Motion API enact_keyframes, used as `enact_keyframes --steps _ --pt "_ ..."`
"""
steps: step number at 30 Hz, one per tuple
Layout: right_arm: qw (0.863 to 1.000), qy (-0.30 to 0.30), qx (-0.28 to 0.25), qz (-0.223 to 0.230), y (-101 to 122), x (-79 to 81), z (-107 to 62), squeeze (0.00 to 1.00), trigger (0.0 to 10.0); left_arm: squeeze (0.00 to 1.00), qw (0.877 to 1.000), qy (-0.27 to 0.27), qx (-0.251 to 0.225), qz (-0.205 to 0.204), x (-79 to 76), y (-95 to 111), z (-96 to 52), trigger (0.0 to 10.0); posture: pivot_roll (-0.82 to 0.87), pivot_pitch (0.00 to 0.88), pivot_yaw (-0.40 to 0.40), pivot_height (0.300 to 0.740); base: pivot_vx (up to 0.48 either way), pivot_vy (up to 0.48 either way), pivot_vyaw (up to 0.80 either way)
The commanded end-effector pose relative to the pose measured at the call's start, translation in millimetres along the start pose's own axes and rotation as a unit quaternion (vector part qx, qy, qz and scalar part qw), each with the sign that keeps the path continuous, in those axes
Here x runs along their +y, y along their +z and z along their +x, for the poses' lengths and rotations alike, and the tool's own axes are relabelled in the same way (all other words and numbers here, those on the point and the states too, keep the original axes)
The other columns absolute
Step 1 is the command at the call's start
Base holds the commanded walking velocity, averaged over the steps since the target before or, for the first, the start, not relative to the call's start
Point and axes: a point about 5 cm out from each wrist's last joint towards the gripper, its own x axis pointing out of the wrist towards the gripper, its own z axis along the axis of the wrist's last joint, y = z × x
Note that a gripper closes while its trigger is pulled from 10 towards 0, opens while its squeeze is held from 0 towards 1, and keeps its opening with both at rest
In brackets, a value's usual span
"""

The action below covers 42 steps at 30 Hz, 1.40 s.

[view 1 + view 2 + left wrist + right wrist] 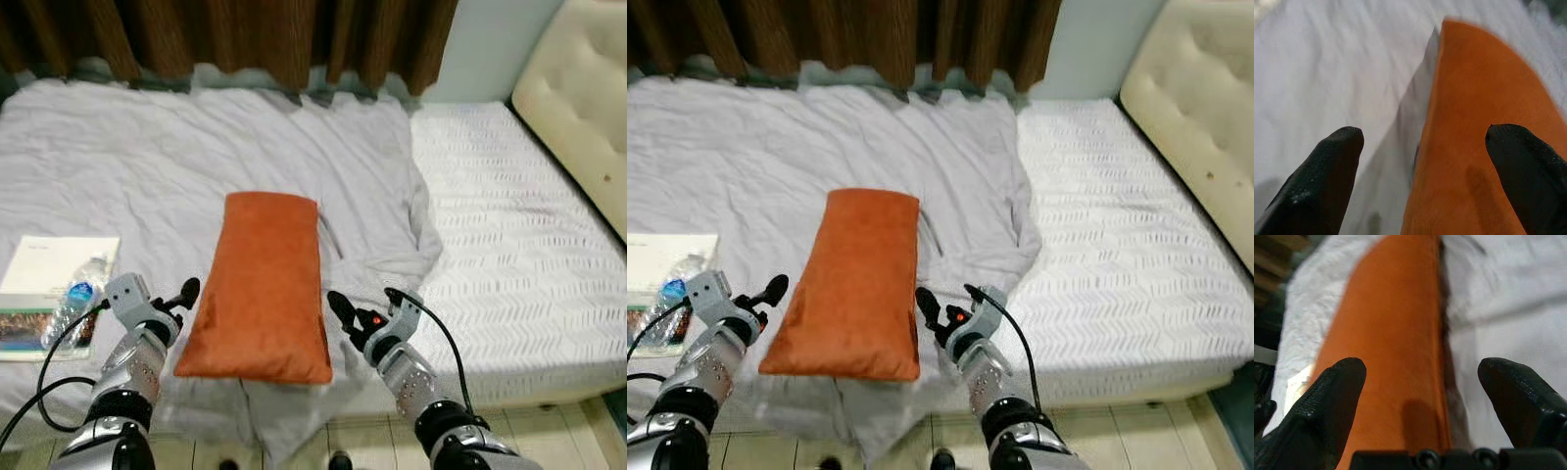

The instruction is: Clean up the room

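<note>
An orange pillow (265,284) lies lengthwise on the crumpled grey blanket (147,166), its near end at the bed's front edge. My left gripper (182,297) is open just left of that near end; in the left wrist view the pillow's (1479,137) left edge runs between the fingers (1327,166). My right gripper (341,309) is open just right of the near end; in the right wrist view the pillow's (1391,333) right edge sits between its fingers (1520,396). Neither gripper holds anything.
A book (54,269) with a clear water bottle (73,304) on it lies at the bed's front left. White mattress (509,215) shows bare on the right, by a cream padded headboard (578,88). Brown curtains (245,34) hang behind. Tiled floor (372,431) is below.
</note>
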Motion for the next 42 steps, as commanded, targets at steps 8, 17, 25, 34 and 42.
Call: enact_keyframes --steps 8,17,25,34,42 --pt "0.997 0.027 0.005 0.068 -17 26.0 9.5 0.0 10.0 0.0 1.0 -0.025 -0.013 -0.001 -6.1 7 3.9 10.0 0.07 0.525 -0.098 0.74 0.0 0.0 0.0" --pt "0.994 0.068 0.009 0.088 -24 51.4 16.7 0.0 10.0 0.0 0.993 -0.11 -0.037 -0.015 -34.6 18 10.8 10.0 0.07 0.515 -0.092 0.74 0.0 0.0 0.0" --pt "0.997 0.079 0.025 -0.01 -26 53.8 16.5 0.0 10.0 0.0 0.983 -0.18 -0.02 -0.028 -61.2 5 12.5 10.0 0.05 0.493 -0.096 0.74 0.0 0.0 0.0" --pt "0.994 0.07 0.006 -0.087 -14 43.7 13.3 0.0 10.0 0.0 0.978 -0.185 -0.064 0.067 -56.2 25 9.8 10.0 0.05 0.478 -0.1 0.74 0.0 0.0 0.0" --pt "0.997 0.059 0.05 0.001 -40 43.5 10.2 0.0 10.0 0.0 0.986 -0.163 -0.022 -0.014 -56.8 1 11.0 10.0 0.06 0.481 -0.107 0.74 0.0 0.0 0.0"
